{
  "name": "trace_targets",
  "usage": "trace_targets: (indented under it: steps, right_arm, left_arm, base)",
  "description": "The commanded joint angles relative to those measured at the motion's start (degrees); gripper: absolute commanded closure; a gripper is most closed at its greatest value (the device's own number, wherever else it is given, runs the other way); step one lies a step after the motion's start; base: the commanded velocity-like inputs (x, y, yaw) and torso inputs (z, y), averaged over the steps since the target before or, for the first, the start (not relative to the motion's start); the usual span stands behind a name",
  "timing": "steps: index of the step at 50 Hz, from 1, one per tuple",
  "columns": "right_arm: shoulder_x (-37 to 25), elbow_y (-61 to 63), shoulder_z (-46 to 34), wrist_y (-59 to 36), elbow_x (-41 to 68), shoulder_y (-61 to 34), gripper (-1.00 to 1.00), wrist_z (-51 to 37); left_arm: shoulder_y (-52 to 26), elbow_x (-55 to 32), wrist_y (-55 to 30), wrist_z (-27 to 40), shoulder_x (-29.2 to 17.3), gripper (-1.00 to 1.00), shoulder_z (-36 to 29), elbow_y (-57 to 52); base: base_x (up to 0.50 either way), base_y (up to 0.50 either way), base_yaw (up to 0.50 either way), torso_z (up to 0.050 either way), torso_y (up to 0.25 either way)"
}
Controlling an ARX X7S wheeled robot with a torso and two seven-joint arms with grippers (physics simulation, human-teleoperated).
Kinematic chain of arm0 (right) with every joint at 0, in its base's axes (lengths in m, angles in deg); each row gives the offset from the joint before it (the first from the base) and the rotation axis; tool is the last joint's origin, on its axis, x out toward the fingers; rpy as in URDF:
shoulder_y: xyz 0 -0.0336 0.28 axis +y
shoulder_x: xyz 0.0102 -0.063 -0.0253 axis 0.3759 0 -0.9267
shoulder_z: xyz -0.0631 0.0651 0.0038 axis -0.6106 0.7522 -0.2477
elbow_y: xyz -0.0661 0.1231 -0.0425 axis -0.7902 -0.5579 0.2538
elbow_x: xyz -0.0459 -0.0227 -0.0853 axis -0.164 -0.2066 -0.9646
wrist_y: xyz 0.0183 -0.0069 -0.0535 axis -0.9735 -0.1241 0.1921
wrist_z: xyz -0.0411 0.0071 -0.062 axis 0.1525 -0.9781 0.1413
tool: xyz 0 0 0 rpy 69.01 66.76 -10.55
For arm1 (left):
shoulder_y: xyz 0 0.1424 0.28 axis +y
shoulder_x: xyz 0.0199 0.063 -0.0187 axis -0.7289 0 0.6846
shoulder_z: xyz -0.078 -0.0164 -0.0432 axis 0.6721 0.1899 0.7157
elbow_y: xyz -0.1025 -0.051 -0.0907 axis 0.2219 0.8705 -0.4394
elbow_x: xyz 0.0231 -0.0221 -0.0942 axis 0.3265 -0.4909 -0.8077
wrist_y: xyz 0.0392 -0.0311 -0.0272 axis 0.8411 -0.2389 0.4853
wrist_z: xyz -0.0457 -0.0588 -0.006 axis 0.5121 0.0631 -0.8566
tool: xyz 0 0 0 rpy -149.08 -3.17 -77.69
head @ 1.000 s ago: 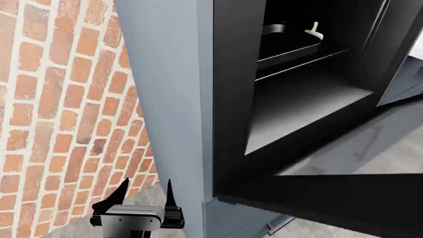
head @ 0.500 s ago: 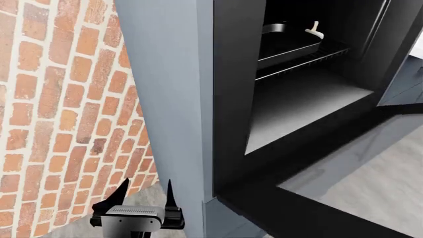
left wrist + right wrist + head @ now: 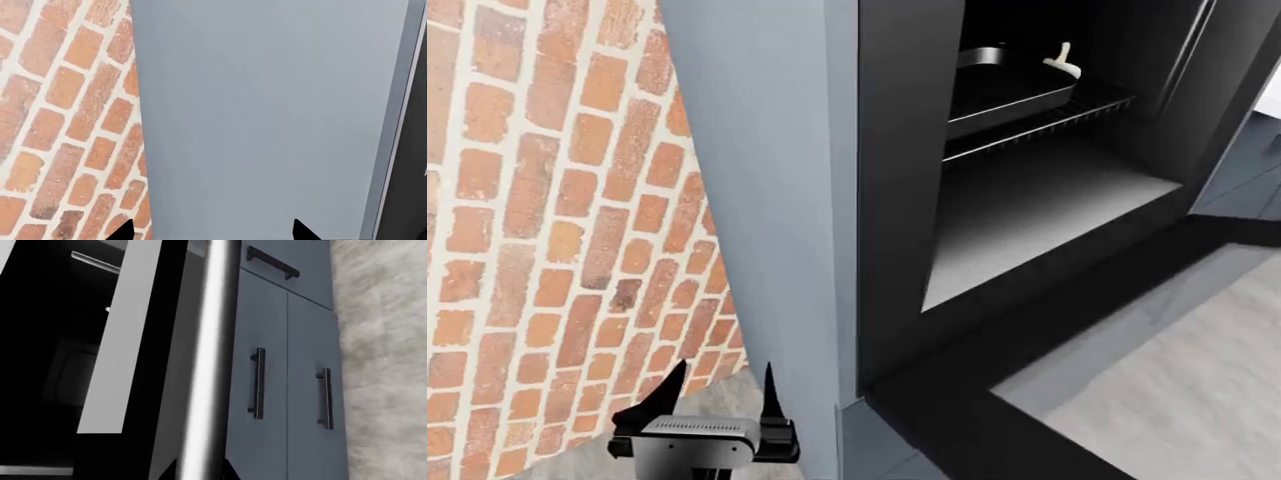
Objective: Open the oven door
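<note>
The oven (image 3: pixel 1028 200) stands with its dark cavity exposed, showing a wire rack (image 3: pixel 1044 122) and a black tray (image 3: pixel 1008 92). The oven door (image 3: pixel 961 410) hangs lowered at the lower right, its black frame around a grey window. In the right wrist view, the door (image 3: pixel 167 340) carries a silver handle bar (image 3: pixel 210 340), and my right gripper (image 3: pixel 200 473) is shut on that bar, one fingertip on each side. The right gripper is out of the head view. My left gripper (image 3: pixel 721 392) is open and empty by the cabinet's side; its tips (image 3: pixel 212 235) face the grey panel.
A tall blue-grey cabinet side (image 3: pixel 774 200) stands right in front of the left gripper, with a brick wall (image 3: pixel 547 200) to its left. Below the oven are blue-grey fronts with dark bar handles (image 3: pixel 258 385), above speckled floor (image 3: pixel 387 365).
The oven door has swung further down and away from the cavity, with more of the grey window showing at the lower right. The left gripper has not moved.
</note>
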Motion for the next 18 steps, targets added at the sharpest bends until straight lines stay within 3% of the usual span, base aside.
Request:
trace_targets:
  steps: [1, 7, 18]
  right_arm:
    - [6.8, -2.6, 10.0, -5.7, -33.6, 9.7, 1.0, 26.0]
    - [8.1, -2.8, 7.4, -3.8, -44.8, 10.2, 1.0, 37.0]
    - [9.6, -4.6, 2.4, 0.5, -55.8, 11.1, 1.0, 47.9]
  left_arm:
    - [0.1, 0.2, 0.0, 0.3, -0.2, -1.0, -0.2, -0.2]
    - [-0.1, 0.3, 0.0, 0.3, -0.1, -1.0, -0.4, 0.0]
    - [-0.1, 0.4, 0.1, 0.4, -0.1, -1.0, -0.6, 0.3]
  base:
    - [-0.02, 0.02, -0.02, 0.0, 0.0]
    - [-0.02, 0.02, -0.02, 0.002, 0.007]
    - [-0.01, 0.01, -0.02, 0.002, 0.003]
